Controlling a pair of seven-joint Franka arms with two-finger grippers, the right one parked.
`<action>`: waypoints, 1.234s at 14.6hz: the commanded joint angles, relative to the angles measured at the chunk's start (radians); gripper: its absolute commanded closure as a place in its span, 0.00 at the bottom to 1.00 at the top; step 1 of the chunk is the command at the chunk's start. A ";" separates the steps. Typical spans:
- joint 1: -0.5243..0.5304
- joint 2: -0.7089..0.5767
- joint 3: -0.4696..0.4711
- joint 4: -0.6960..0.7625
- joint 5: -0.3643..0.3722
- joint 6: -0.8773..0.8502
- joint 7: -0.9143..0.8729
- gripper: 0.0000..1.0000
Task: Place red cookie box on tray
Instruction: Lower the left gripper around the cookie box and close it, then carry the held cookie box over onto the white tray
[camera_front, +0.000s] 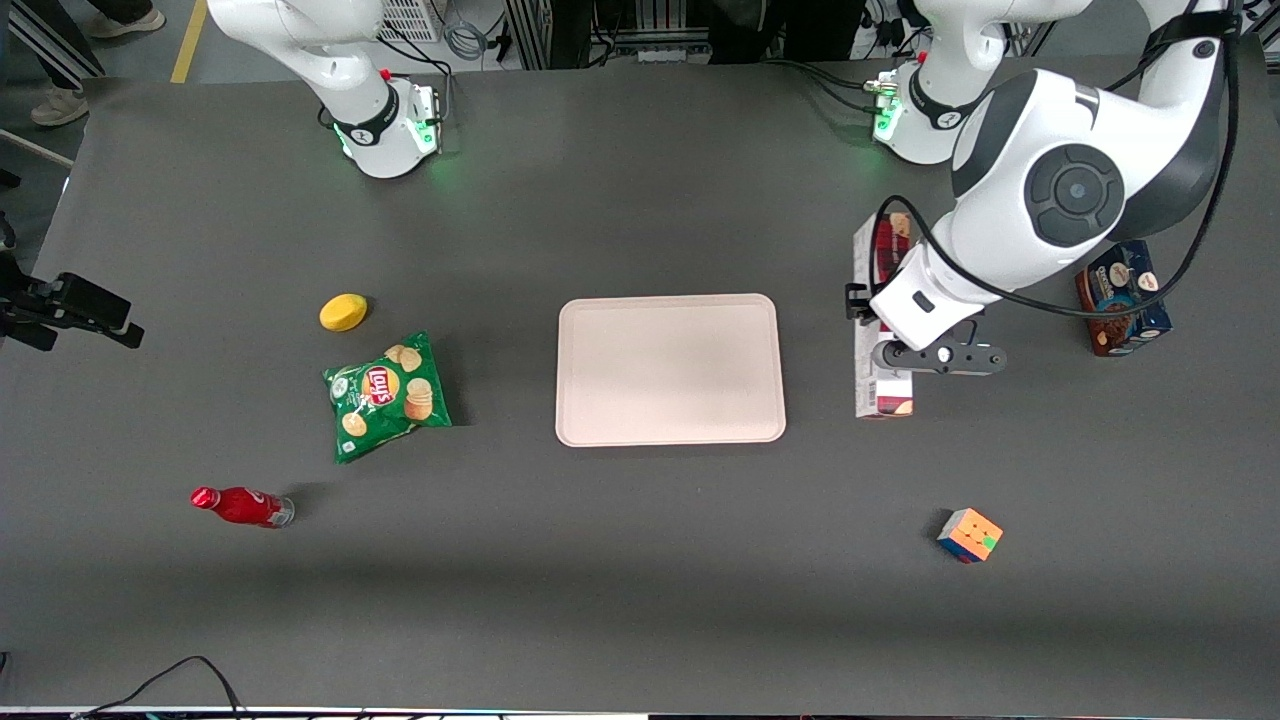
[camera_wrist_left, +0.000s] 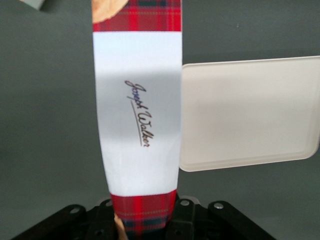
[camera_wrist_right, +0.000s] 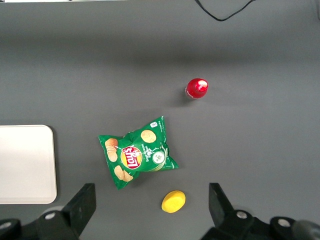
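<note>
Holding the box (camera_front: 884, 330), our tool (camera_front: 893, 352) sits at mid-length of the long carton, which is held above the surface (camera_front: 640, 560) just beside the tray (camera_front: 670, 368), toward the working arm's end. The tool is closed on the carton, though the wrist and camera mount cover it in the front view; the wrist view shows it on the carton, with the box's (camera_wrist_left: 137, 120) white label panel and red plaid band running out from it. The box is well clear of the surface.

We judge the step in hand to be the carry to the tray; the box is not yet on the tray (camera_wrist_left: 250, 112), which carries nothing. The next move calls for a short sideways carry toward the tray's middle, then lowering and release. Because the carton is long, a hold away from its middle could let one end droop; a level carry would suit it better.

Other items lie well apart: a blue box (camera_front: 1124, 298), a cube (camera_front: 969, 534), a chip bag (camera_front: 386, 396), a yellow object (camera_front: 343, 312) and a red bottle (camera_front: 243, 506).
</note>
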 joint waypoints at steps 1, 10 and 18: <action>-0.016 0.028 -0.040 0.019 -0.039 0.025 -0.122 0.92; -0.039 0.114 -0.236 -0.157 0.141 0.355 -0.320 0.90; -0.053 0.281 -0.249 -0.285 0.408 0.646 -0.552 0.91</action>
